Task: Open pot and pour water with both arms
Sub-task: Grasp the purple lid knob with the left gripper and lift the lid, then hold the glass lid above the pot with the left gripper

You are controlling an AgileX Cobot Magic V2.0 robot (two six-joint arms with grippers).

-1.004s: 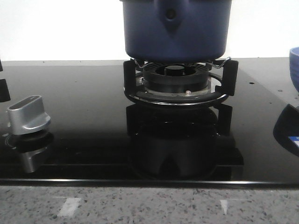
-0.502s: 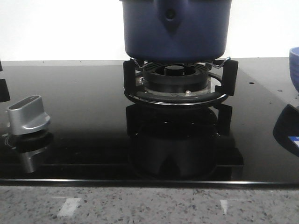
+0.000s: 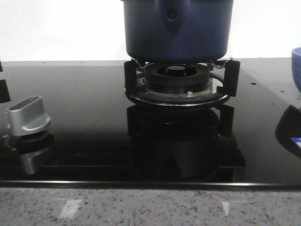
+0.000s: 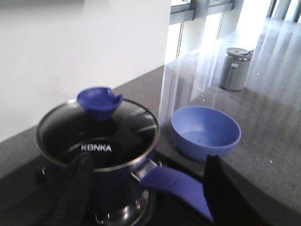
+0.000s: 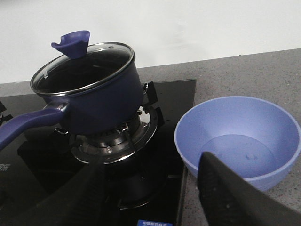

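1. Left gripper [image 4: 146, 188]: its two dark fingers [image 4: 75, 188] stand wide apart with nothing between them, hovering above the pot [image 4: 101, 155] and its long blue handle [image 4: 176, 186], touching neither.

2. Right gripper [image 5: 155, 197]: also spread wide and empty, its fingers [image 5: 230, 197] hanging over the near side of the light blue bowl [image 5: 240, 136] and the right part of the black glass hob [image 5: 160, 179].

3. The pot [image 3: 178, 30] sits on the burner stand [image 3: 181, 82] at the middle of the hob, towards the back edge of the worktop. Its glass lid [image 4: 96, 134] is on, with the blue knob [image 4: 99, 101] on top — so opening is not yet done, by my reading.

4. The bowl sits off the hob on the grey stone at the worktop's right edge [image 3: 296, 68]; it seems to be empty.

5. Risks, as I judge them: the knob is small and flared, so an off-centre pinch could slip and drop the glass lid onto the rim. Lifting by the long handle alone could tip the pot or catch it on the stand's prongs — and a hasty pour could miss the bowl and wet the hob.

6. Count: one pot, one lid, one bowl, two burner stands, one silver control knob [image 3: 29, 115] near the hob's left edge, one grey lidded jug [image 4: 233, 68] far along the counter, two grippers.
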